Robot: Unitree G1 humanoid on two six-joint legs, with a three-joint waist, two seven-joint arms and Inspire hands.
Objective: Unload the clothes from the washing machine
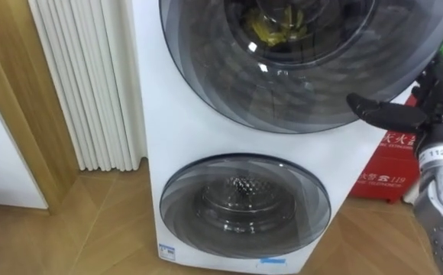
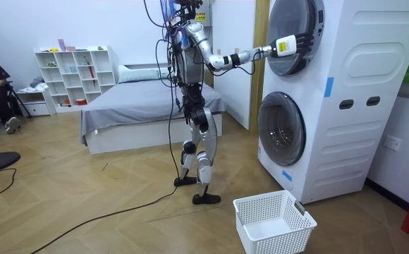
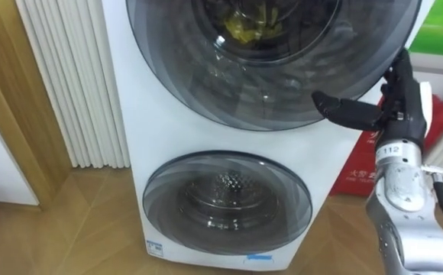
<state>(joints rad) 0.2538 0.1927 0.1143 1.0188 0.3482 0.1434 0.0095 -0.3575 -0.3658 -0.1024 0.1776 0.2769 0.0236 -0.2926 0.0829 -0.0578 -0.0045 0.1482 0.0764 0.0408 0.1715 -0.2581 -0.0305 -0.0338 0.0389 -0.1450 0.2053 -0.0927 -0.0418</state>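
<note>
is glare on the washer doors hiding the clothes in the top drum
Left eye view: only small bright glints on the upper door, yellow clothes show through; right eye view: faint ring reflections on the lower door; room view: even light, no glare on the washing machine.

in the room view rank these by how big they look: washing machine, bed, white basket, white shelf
1. washing machine
2. bed
3. white basket and white shelf: these look about alike. The basket is nearer the camera, so I won't rank them.
</note>
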